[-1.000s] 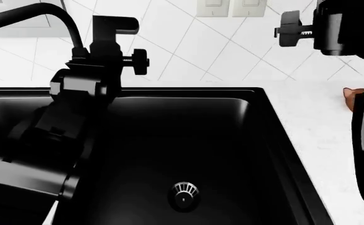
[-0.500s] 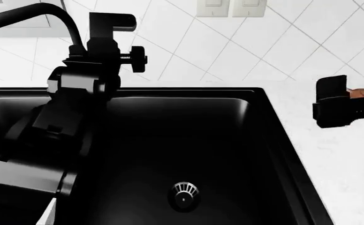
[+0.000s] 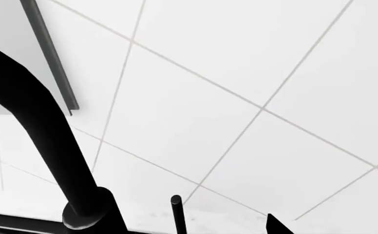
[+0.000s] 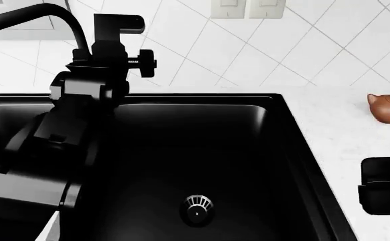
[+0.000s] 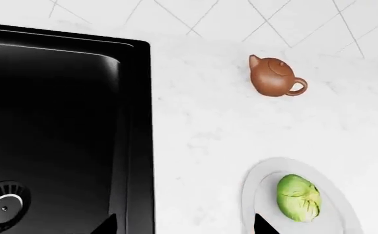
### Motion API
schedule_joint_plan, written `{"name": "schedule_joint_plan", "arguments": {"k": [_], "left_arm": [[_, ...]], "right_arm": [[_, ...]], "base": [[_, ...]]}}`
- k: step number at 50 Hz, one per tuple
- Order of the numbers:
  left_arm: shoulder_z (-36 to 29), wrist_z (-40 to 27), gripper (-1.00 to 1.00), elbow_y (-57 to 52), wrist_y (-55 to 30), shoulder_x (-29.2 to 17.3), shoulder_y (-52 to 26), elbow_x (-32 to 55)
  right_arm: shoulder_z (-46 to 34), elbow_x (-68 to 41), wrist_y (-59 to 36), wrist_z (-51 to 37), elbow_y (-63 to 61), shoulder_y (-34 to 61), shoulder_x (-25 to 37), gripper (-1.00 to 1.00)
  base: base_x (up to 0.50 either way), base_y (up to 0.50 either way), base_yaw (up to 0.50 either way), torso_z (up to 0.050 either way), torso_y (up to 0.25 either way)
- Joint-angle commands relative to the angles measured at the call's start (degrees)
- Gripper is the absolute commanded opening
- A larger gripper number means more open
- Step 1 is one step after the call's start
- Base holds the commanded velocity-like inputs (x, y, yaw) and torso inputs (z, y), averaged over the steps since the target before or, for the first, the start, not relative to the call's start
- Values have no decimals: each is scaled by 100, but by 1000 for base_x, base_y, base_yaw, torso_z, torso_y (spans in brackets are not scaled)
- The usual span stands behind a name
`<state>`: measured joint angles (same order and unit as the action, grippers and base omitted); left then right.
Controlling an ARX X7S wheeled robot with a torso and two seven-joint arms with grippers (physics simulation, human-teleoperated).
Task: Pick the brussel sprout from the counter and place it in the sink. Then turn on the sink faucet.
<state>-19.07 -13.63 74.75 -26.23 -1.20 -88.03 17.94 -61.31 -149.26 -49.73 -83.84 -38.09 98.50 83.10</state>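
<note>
The brussel sprout [image 5: 299, 197] is a light-green leafy ball lying on a pale plate [image 5: 259, 192] on the white counter [image 5: 202, 122], right of the black sink [image 5: 59, 122]. It is out of sight in the head view. My right gripper [image 5: 183, 229] is open and empty above the counter between sink edge and plate; in the head view it is at the lower right [image 4: 383, 193]. My left gripper [image 4: 118, 30] is raised beside the faucet [image 4: 47, 12]. In the left wrist view it [image 3: 192, 230] is open, with the faucet's thin lever [image 3: 178, 214] between the jaws and the spout [image 3: 39, 131] alongside.
A small brown teapot [image 4: 389, 108] stands on the counter at the back right, also in the right wrist view [image 5: 276, 78]. A round metal drain strainer [image 4: 196, 208] sits in the sink floor. The tiled wall [image 4: 249, 45] with switch plates rises behind.
My right arm has dropped from the upper right to the lower right, uncovering the teapot. My left arm has barely moved.
</note>
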Motion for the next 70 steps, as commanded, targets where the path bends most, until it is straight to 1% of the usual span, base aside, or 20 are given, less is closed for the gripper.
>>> {"name": "schedule_joint_plan", "arguments": {"k": [1,13,19,28,34,50,58,64,70], "left_arm": [[169,122,100,22,101,115,40,-210],[436,160,100,22,86,115,36,-489],[328,141,100,22,94,115,55,-377],[446,174,100,22,83,114,63,-498],[471,187,100,22,66,114,42,-531],[560,208,100,22,91,114,114,-595],[686,228,100,22,85,112,116,-712],[593,228,100,22,80,114,111,-614],[695,239,100,22,71,112,107,-714]], "right_arm": [[251,203,2,501,343,12,685,100],[258,472,-83,575,1464,-44,690,100],[275,503,-28,572,1574,-58,690,100],[307,702,-23,699,1842,-73,690,100],[164,1144,126,1143,2270,-247,690,100],[-343,2015,645,1945,2730,-828,690,100],[-460,2205,765,2150,2851,-978,690,100],[-558,2340,921,2335,2957,-1099,690,100],[-664,2434,1066,2500,3103,-1228,690,100]], "base": [[0,0,0,0,0],[0,0,0,0,0],[0,0,0,0,0],[0,0,0,0,0],[0,0,0,0,0],[0,0,0,0,0],[0,0,0,0,0],[0,0,0,0,0],[0,0,0,0,0]]}}
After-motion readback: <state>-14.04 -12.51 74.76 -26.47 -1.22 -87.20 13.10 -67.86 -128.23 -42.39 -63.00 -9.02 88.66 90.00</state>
